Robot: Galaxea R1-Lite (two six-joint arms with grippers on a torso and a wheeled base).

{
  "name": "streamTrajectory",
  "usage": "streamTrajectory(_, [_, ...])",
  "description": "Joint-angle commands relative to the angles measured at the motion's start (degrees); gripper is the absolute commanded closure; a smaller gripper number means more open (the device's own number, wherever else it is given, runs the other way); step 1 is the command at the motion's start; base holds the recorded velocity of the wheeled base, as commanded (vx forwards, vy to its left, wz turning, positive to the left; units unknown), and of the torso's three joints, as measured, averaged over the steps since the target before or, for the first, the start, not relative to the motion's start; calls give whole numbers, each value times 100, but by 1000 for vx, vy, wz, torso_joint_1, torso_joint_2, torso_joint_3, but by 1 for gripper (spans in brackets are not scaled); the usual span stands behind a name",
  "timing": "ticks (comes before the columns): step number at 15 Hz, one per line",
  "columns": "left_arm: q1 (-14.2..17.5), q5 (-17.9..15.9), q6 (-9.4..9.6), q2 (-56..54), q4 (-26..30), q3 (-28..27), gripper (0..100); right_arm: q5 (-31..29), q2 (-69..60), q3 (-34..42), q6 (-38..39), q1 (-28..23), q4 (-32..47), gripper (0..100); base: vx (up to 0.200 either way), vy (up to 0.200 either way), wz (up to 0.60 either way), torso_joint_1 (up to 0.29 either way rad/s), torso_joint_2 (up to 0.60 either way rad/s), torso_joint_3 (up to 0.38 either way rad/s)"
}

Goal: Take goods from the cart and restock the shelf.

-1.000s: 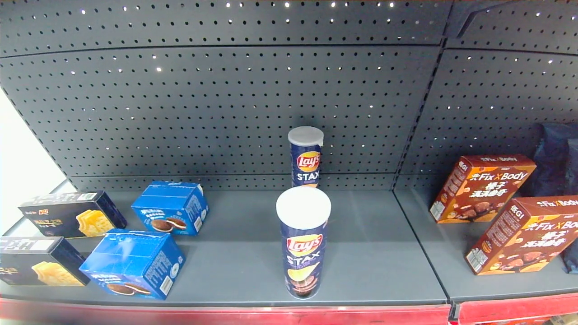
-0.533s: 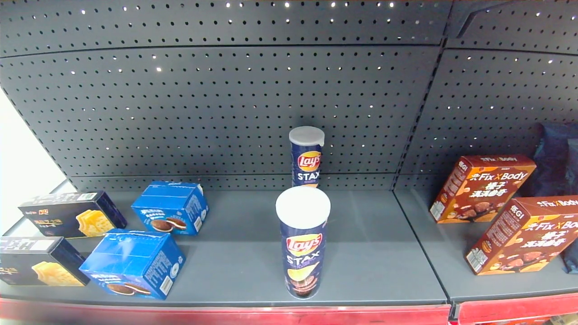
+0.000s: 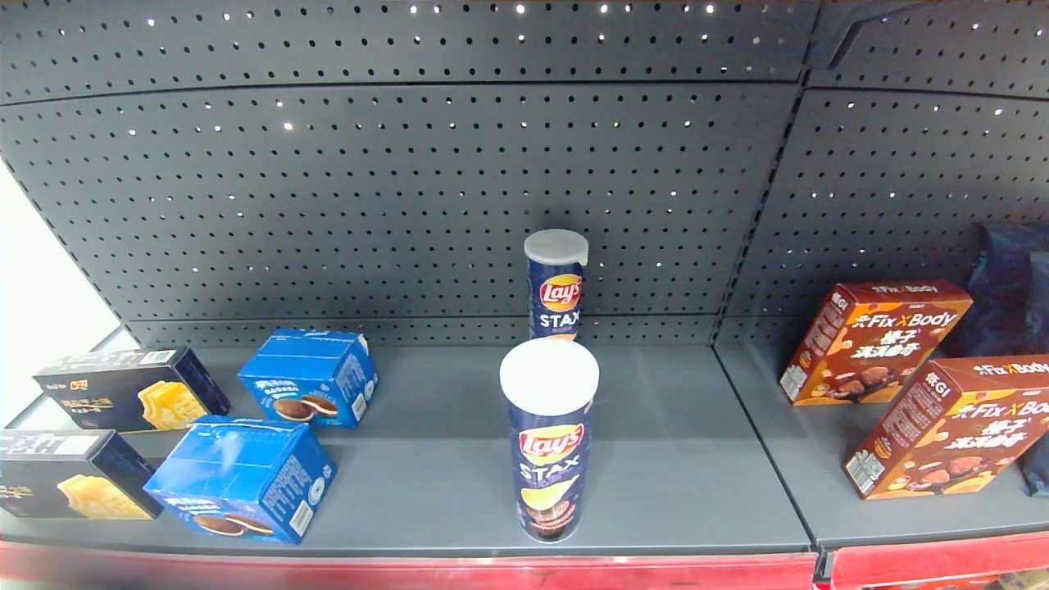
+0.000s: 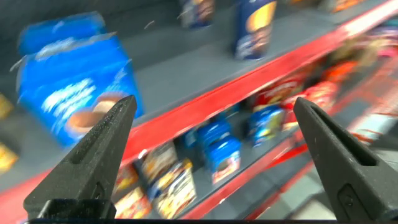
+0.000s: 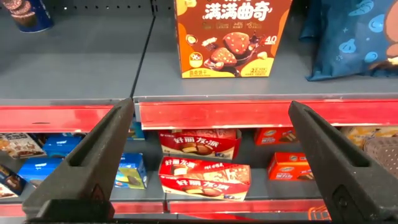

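Two dark blue chip cans stand upright on the grey shelf (image 3: 680,459), one near the front edge (image 3: 549,442) and one at the back (image 3: 556,283). My left gripper (image 4: 211,162) is open with nothing between its fingers, held in front of the shelf's red edge near a blue cookie box (image 4: 74,87). My right gripper (image 5: 211,162) is open and empty too, in front of the red edge below an orange-brown box (image 5: 231,37).
Two blue cookie boxes (image 3: 310,376) (image 3: 239,478) and two dark cracker boxes (image 3: 131,388) (image 3: 70,474) lie at the shelf's left. Two orange-brown boxes (image 3: 877,340) (image 3: 955,424) and dark blue bags (image 3: 1012,270) sit right. Lower shelves hold more packages (image 5: 205,177).
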Motion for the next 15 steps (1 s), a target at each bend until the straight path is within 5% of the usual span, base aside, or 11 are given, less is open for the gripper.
streamTrajectory(1, [-944,-199,27,918,-77,-794,0,0,21,0,5,0,-1,0,0,0,0,0,0,0])
streamTrajectory(6, [-1190,-261,-8,2755,-253,-1435,0,0,21,0,-4,0,-1,0,0,0,0,0,0,0])
streamTrajectory(7, [-1199,-252,-25,3282,-728,-1427,0,0,21,0,5,0,-1,0,0,0,0,0,0,0])
streamTrajectory(12, [-838,-208,-8,4882,-1448,-1435,0,0,21,0,-4,0,-1,0,0,0,0,0,0,0])
streamTrajectory(15, [-715,161,27,5761,-1932,-1471,0,0,21,0,-4,0,-1,0,0,0,0,0,0,0])
